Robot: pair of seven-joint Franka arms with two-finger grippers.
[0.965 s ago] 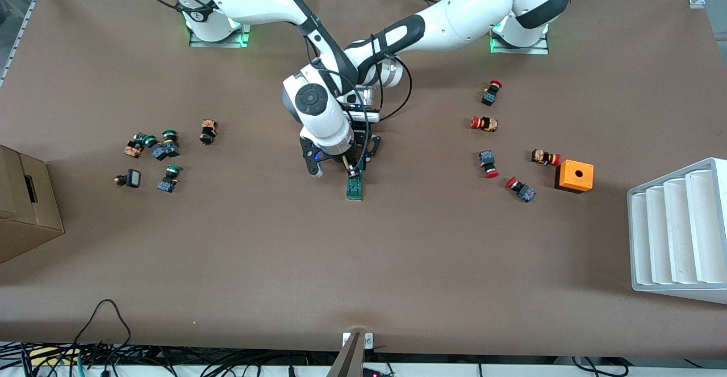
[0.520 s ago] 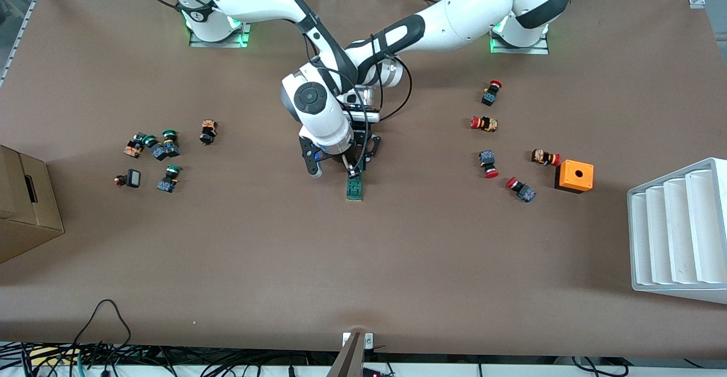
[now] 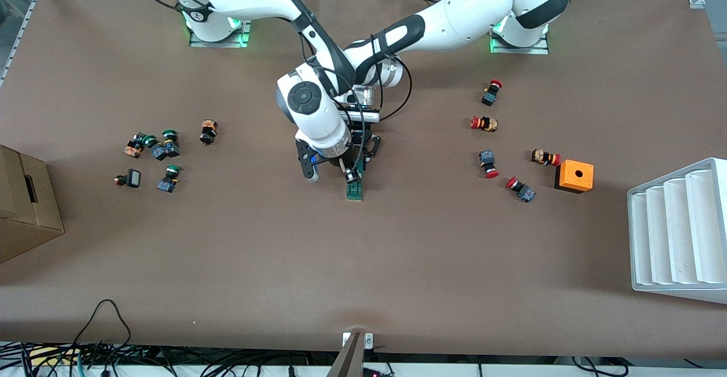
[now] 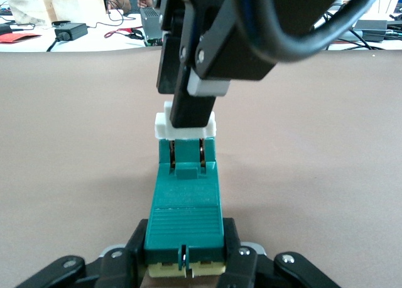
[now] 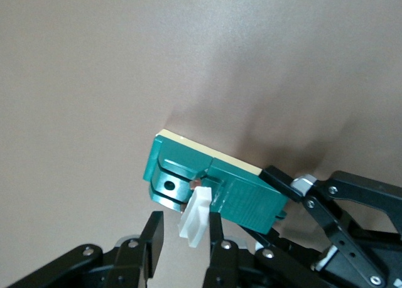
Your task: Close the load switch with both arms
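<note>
The load switch [image 3: 355,188] is a dark-green block lying at the middle of the table. My left gripper [image 3: 363,155], mostly hidden under the right hand, is shut on the end of the switch [image 4: 183,206] that has no tab. The white tab [image 4: 164,128] stands up at the other end. My right gripper [image 3: 330,171] is open over the tab end. In the right wrist view the tab [image 5: 196,216] stands between the right gripper's fingers [image 5: 217,241], against one finger and apart from the other. The switch body [image 5: 242,197] lies flat.
Several red-capped push buttons [image 3: 488,124] and an orange box [image 3: 575,175] lie toward the left arm's end. A white rack [image 3: 679,232] stands at that edge. Green-capped buttons [image 3: 162,150] and a cardboard box [image 3: 23,206] are toward the right arm's end.
My right hand has shifted slightly toward the right arm's end and turned a little over the tab. The switch and my left gripper have stayed in place.
</note>
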